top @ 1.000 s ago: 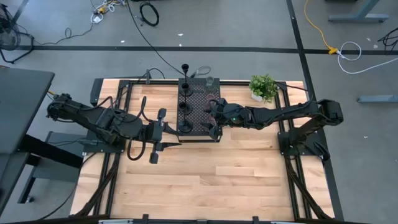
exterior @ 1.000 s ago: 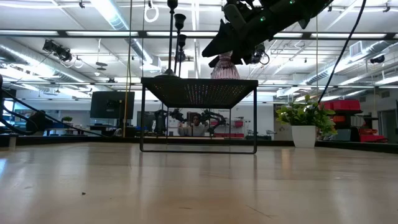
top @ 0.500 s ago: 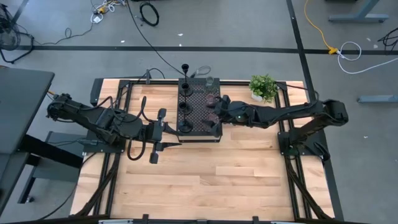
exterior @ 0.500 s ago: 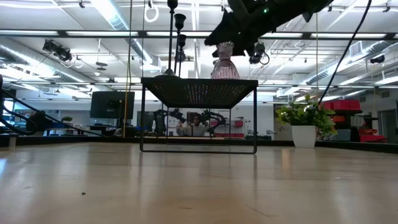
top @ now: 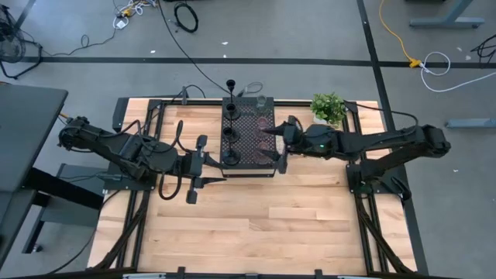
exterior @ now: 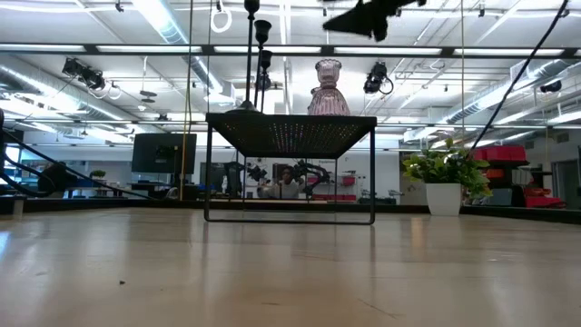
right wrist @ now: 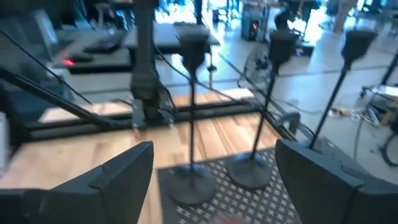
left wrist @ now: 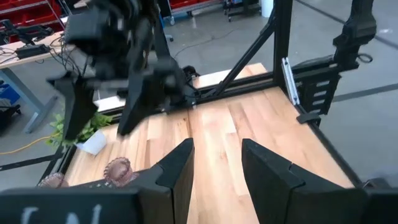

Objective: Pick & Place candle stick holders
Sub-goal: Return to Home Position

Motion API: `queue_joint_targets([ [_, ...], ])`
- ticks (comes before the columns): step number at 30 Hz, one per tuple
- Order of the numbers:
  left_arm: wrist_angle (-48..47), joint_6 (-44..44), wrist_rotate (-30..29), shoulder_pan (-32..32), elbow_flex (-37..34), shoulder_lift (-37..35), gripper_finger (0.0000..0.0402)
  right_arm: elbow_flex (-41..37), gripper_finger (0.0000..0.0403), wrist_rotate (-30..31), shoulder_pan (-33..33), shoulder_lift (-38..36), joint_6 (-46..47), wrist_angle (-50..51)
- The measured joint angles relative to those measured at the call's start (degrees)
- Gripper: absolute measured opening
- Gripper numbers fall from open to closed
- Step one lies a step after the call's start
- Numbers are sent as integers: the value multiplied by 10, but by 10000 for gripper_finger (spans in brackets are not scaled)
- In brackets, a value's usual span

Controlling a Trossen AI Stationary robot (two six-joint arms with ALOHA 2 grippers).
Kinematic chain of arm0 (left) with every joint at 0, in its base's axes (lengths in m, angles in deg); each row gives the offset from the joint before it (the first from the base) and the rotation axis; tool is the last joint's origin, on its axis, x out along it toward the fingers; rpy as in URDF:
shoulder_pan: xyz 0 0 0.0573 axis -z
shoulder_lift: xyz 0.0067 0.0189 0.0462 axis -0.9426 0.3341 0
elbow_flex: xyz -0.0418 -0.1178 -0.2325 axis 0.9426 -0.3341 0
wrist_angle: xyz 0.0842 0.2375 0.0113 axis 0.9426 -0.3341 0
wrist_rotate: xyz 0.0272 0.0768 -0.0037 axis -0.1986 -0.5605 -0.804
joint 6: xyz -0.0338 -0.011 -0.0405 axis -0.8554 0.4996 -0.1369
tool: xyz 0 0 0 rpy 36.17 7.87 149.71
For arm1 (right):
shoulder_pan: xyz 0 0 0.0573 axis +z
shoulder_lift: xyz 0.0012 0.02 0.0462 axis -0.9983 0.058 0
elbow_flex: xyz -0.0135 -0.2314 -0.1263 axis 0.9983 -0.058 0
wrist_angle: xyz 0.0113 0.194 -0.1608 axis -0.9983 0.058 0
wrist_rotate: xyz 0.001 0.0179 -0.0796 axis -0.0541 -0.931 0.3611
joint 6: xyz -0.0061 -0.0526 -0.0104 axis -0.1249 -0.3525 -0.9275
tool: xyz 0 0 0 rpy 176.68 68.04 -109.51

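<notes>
Hovering right gripper (top: 273,146) seemingly above holders (exterior: 327,88)

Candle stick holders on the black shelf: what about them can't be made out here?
- High view: low round holders on the shelf, too small to count.
- Low view: pink holder may hide others behind.
- Left wrist view: two pink holders cut off by the left gripper.
- Right wrist view: rightmost black holder's base behind the right gripper.

wooden table (top: 248,225) bears a potted plant (top: 328,108) and a shelf (top: 248,147) holding candle holders (top: 230,133)
</notes>
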Motion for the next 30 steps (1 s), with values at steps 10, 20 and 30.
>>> queue_joint_targets([
  [10, -75, -15, -74, 8, -7, -31, 138, 0, 334, -58, 56, -113, 21, 130],
  [20, -9, -76, -177, 17, -206, -206, 138, -63, 334, 104, 140, -212, 60, 177],
  [30, 152, -86, -270, 16, -452, -376, 137, -257, 334, 125, 161, -312, 48, -6],
])
